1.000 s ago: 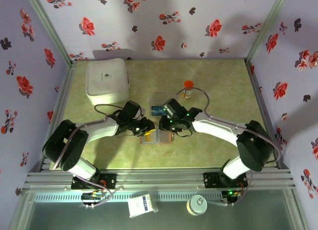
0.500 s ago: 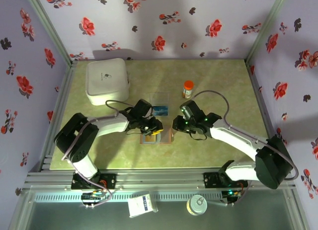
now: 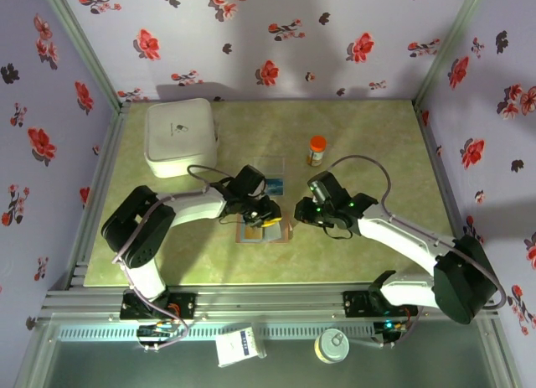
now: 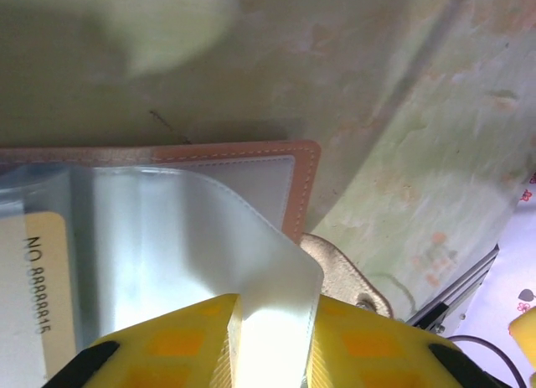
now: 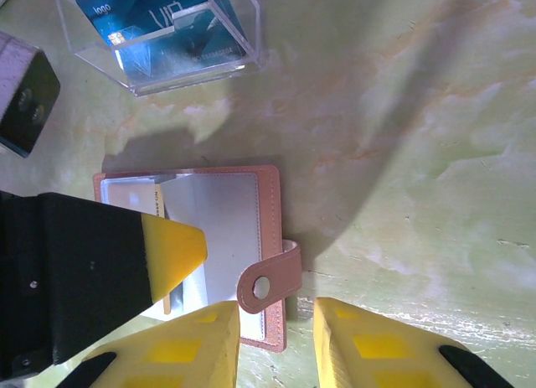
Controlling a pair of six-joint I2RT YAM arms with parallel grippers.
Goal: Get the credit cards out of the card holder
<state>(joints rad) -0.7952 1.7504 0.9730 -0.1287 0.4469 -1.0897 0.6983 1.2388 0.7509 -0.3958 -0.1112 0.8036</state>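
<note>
Brown card holder (image 5: pixel 226 204) lies open on the counter (image 5: pixel 402 153), with a pale credit card (image 4: pixel 38 271) inside its clear sleeve (image 4: pixel 193 229). The left hand (image 4: pixel 268 346) pinches that sleeve's corner; whether it also grips a card is unclear. The right hand (image 5: pixel 276 338), narrowly parted and empty, hovers by the strap (image 5: pixel 268 283). Pulling may lift the whole holder, or the slick sleeve may slip. Both hands have shifted rightward since a second ago.

You can read "NO" and then a row of numbers, mostly eights, on the pale card (image 4: pixel 38 296) inside the card holder (image 4: pixel 251 153). Just past the card holder, the blue card (image 5: pixel 159 23) in the clear tray (image 5: pixel 249 44) says "VIP" and a small "logo".
</note>
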